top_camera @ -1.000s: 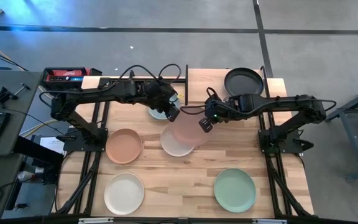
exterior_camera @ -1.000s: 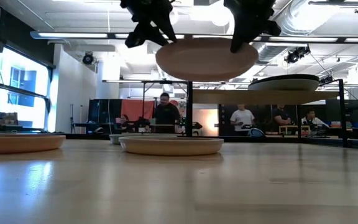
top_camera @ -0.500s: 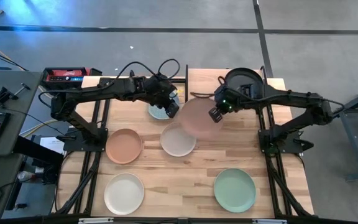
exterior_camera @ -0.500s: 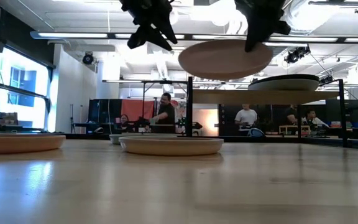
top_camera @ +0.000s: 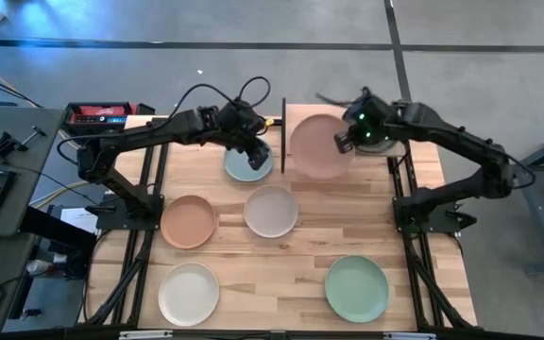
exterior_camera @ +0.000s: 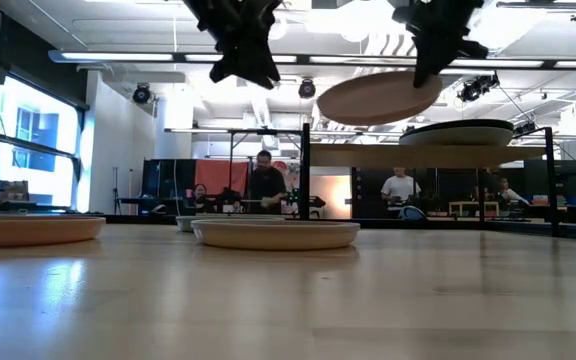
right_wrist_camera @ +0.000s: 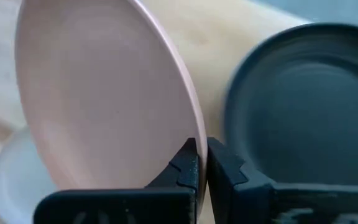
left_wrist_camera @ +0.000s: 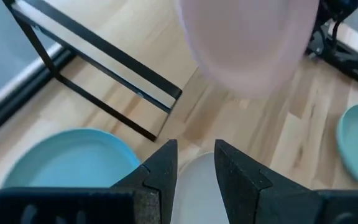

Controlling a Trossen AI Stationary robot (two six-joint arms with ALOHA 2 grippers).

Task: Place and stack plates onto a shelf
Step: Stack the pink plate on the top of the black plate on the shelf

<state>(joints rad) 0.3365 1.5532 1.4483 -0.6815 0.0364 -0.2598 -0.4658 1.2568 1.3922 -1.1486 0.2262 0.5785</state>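
Observation:
My right gripper (top_camera: 341,142) is shut on a pink plate (top_camera: 317,146), holding it in the air over the left half of the shelf (top_camera: 421,130). A black plate (right_wrist_camera: 303,106) lies flat on the shelf's right half, partly under my right arm. My left gripper (left_wrist_camera: 195,163) stands open above a light-blue plate (top_camera: 246,168), with nothing between its fingers. The light-blue plate rests flat on the table just left of the shelf's post (left_wrist_camera: 104,62). My right gripper pinches the pink plate's rim (right_wrist_camera: 193,132) between its two fingers, one on the upper face and one on the underside. The fingers slant down from the table's right side. The plate (exterior_camera: 380,97) is lifted clear and tilted, its held side higher.
A beige-grey plate (top_camera: 271,211) and a terracotta plate (top_camera: 189,221) lie at mid-table. A cream plate (top_camera: 189,294) and a mint plate (top_camera: 356,288) lie near the front edge. People stand in the room beyond the table.
My right gripper has carried the pink plate up and toward the table's far right, from above the beige-grey plate to above the shelf; the plate has tipped. My left gripper has drawn a little toward the far edge and rolled, and now stands apart from the pink plate.

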